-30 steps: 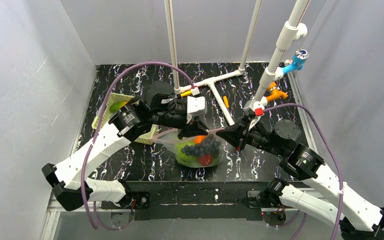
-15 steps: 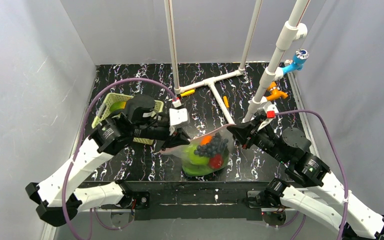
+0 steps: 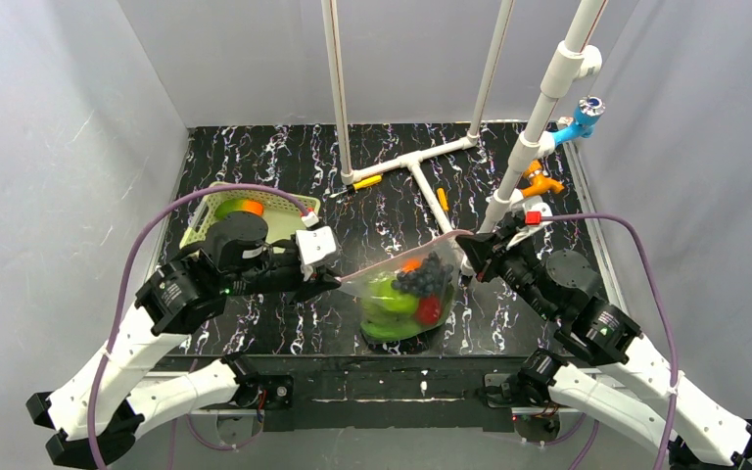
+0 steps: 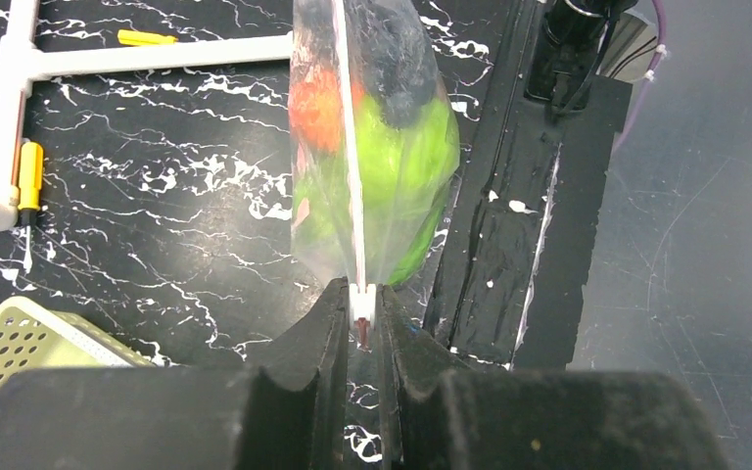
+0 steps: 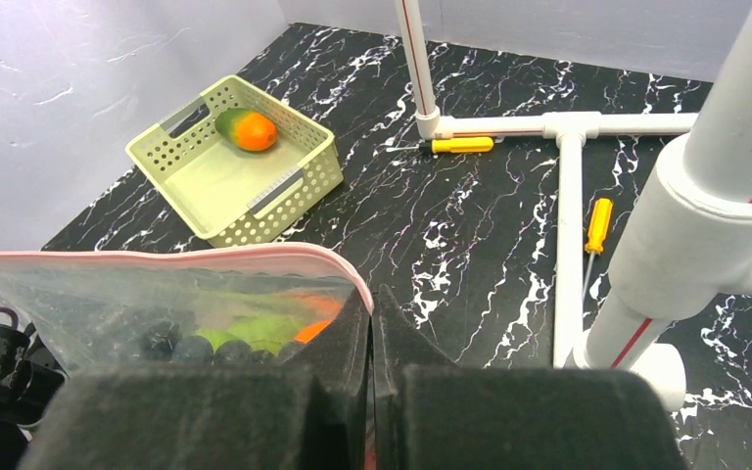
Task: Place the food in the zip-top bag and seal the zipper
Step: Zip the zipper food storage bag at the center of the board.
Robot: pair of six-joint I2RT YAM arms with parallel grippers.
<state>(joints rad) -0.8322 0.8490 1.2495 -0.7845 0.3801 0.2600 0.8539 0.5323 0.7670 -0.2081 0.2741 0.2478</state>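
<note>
Since the earlier frames, the left gripper has moved left toward the basket's side and a little toward the near edge. The zip-top bag is carried further right of the basket, and the basket is still partly covered by the left arm.

The bag is held stretched right of the basket, between both grippers. Left gripper: clamped on the zipper end nearer the basket. Right gripper: pinched tight on the zipper end away from the basket.

Green pieces, dark grapes, a red piece and an orange piece are seen inside the bag. An orange-and-green fruit is left in the basket.

Whether the zipper is pressed shut full-width cannot be told.
</note>
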